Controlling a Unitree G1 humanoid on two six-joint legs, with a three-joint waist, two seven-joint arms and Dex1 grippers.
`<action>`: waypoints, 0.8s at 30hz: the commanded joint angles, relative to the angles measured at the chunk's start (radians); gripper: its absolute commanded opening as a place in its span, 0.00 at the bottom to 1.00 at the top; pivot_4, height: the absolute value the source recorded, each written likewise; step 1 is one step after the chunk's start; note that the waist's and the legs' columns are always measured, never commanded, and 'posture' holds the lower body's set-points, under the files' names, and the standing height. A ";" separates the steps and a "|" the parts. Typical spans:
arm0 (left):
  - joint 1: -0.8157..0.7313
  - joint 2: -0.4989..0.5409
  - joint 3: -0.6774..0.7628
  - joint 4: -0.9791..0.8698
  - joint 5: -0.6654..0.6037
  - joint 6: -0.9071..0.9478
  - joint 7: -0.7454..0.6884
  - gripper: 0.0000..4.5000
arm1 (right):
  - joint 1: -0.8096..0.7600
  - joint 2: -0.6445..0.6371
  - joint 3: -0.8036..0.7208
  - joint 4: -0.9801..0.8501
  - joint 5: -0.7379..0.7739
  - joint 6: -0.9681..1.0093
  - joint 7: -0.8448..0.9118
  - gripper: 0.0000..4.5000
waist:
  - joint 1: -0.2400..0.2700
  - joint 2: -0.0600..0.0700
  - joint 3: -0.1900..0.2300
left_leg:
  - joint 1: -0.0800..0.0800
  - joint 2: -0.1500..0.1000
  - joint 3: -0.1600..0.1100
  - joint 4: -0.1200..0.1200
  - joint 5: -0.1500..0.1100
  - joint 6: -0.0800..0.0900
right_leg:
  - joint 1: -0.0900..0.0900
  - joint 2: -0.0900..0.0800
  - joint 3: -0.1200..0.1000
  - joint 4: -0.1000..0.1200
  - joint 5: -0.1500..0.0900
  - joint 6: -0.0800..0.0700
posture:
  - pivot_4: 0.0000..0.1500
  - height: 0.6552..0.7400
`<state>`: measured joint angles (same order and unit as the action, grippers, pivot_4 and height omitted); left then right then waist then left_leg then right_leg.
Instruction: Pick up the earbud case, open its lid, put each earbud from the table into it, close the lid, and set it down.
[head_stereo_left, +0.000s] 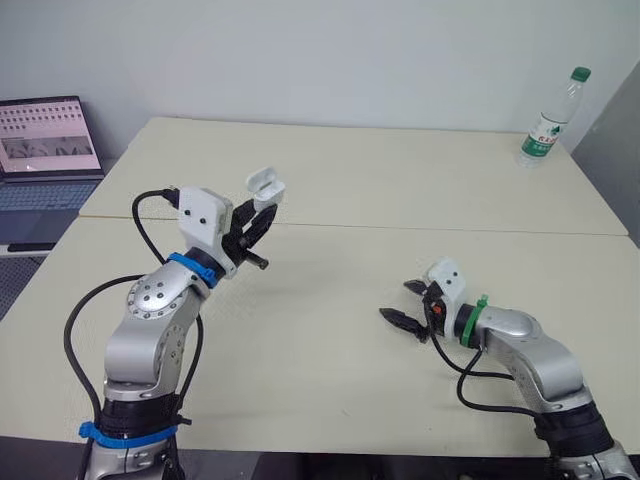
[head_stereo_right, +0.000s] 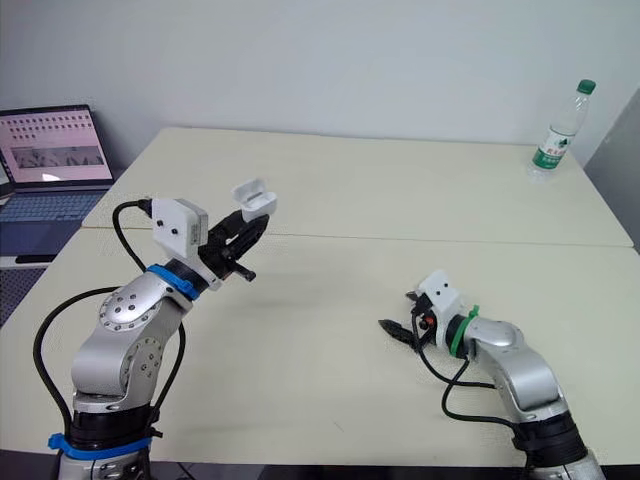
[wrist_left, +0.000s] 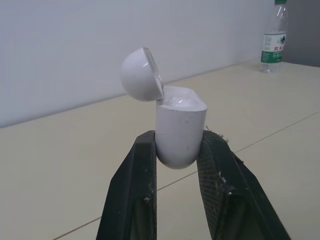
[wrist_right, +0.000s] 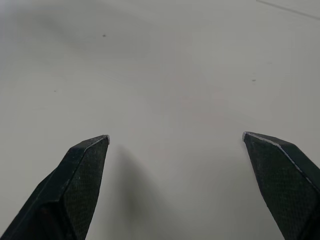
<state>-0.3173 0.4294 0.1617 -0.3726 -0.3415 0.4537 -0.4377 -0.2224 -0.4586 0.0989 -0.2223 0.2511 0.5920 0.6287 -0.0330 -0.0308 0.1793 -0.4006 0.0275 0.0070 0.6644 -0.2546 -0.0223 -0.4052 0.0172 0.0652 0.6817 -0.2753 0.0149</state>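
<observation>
- Two arms work over the pale beige table (head_stereo_left: 330, 170). The left gripper (head_stereo_left: 258, 218) is raised off it, and the right gripper (head_stereo_left: 398, 301) sits low above it at the right-middle of the front half.
- Left jaws are clamped on the lower body of the small white rounded earbud case (wrist_left: 180, 132), which is held in the air, clear of the table.
- The case's domed lid (wrist_left: 141, 75) is hinged back, leaving the mouth exposed. The long axis runs on from the fingers, pointing up and away toward 1 o'clock in the head views.
- Right jaws are spread wide and hold nothing; there is bare tabletop between the black fingers (wrist_right: 85, 165).
- Key relation: the case lies at about 10 o'clock from the right gripper, well apart. The right arm is the free one, so fetching and loading likely falls to it.
- Earbuds: cannot tell where they lie.
- A clear plastic bottle with green cap (head_stereo_left: 548, 122) stands at the table's 1 o'clock corner; an open laptop (head_stereo_left: 45, 150) is off the 10 o'clock edge.
</observation>
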 joint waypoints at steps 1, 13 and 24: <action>-0.019 0.005 -0.001 -0.041 -0.003 -0.006 0.011 0.17 | -0.012 0.010 -0.027 0.001 -0.009 -0.062 -0.018 0.99 | 0.000 0.000 0.000 | 0.000 0.000 0.000 0.000 0.000 0.000 | 0.000 0.000 0.000 0.000 0.000 0.000 | 1.00 1.00; -0.036 0.037 0.010 -0.011 -0.011 -0.017 -0.023 0.17 | 0.005 0.017 -0.081 -0.088 0.081 -0.033 -0.024 0.99 | 0.001 0.000 0.000 | 0.000 0.000 0.000 -0.001 0.000 0.000 | 0.000 0.000 0.000 -0.001 0.000 0.000 | 1.00 1.00; -0.016 0.042 0.015 -0.032 -0.013 -0.011 -0.020 0.17 | 0.033 0.034 -0.064 -0.105 0.074 0.129 -0.145 0.99 | 0.001 0.000 0.000 | 0.000 0.000 0.000 -0.001 0.000 0.000 | 0.000 0.000 0.000 -0.001 0.000 0.000 | 1.00 1.00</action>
<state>-0.3279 0.4588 0.1612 -0.3686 -0.3469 0.4538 -0.4554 -0.1900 -0.4246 0.0342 -0.2817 0.3168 0.7078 0.4902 -0.0320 -0.0309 0.1792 -0.4009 0.0276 0.0071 0.6637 -0.2547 -0.0223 -0.4053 0.0174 0.0656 0.6811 -0.2753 0.0147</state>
